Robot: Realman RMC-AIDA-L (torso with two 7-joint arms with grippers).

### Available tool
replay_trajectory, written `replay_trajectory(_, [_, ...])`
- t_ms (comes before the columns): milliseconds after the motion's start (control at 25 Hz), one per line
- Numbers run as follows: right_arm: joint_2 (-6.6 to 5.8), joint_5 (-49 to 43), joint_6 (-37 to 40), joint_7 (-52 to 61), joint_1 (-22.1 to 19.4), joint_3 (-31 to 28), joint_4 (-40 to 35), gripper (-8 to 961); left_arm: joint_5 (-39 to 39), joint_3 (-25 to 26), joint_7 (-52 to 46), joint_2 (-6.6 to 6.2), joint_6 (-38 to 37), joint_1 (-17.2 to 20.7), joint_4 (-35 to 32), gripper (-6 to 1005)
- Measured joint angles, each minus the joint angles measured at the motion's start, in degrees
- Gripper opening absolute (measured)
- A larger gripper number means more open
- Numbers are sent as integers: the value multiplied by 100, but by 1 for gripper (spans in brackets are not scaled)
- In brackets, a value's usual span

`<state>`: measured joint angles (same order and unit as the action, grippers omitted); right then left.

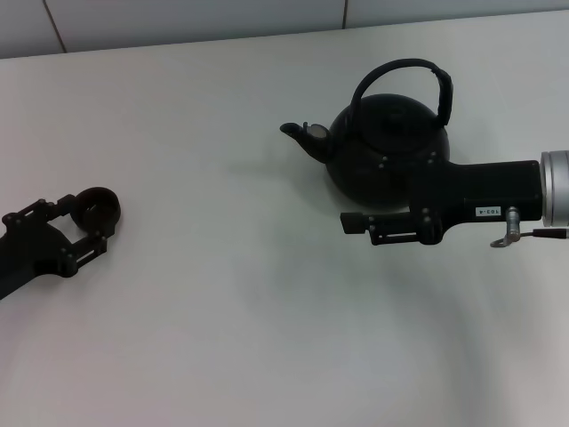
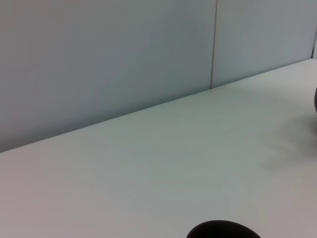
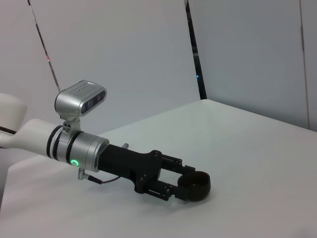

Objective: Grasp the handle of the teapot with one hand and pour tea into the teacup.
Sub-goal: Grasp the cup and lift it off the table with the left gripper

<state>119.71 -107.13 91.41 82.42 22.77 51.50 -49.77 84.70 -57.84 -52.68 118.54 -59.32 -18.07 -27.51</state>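
Note:
The matte-black teapot [image 1: 387, 147] stands on the white table at the back right, its spout [image 1: 298, 133] pointing left. Its arched handle [image 1: 404, 69] rises free above the lid. My right gripper [image 1: 348, 222] reaches in from the right, just in front of the teapot's body and below the handle, touching neither. At the far left, my left gripper [image 1: 92, 221] is shut on the small dark teacup [image 1: 96, 206], a finger on either side. The right wrist view shows that grip on the teacup [image 3: 194, 184]. Its rim [image 2: 223, 230] shows in the left wrist view. No tea is visible.
The white table [image 1: 231, 302] runs back to a grey panelled wall [image 1: 178, 22]. The left arm [image 3: 79, 148] with its silver wrist camera lies low over the table's left side.

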Motion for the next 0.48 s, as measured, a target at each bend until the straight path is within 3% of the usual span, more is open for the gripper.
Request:
replay_trajectory(240, [0,0,-1,2,0,0,-11,716,0,0,-3,2,0,-25,0,667])
replay_trajectory(480, [-2,31,-1,2,4,0,-21,716,2,-1,-14,2,-37,-74,0,666])
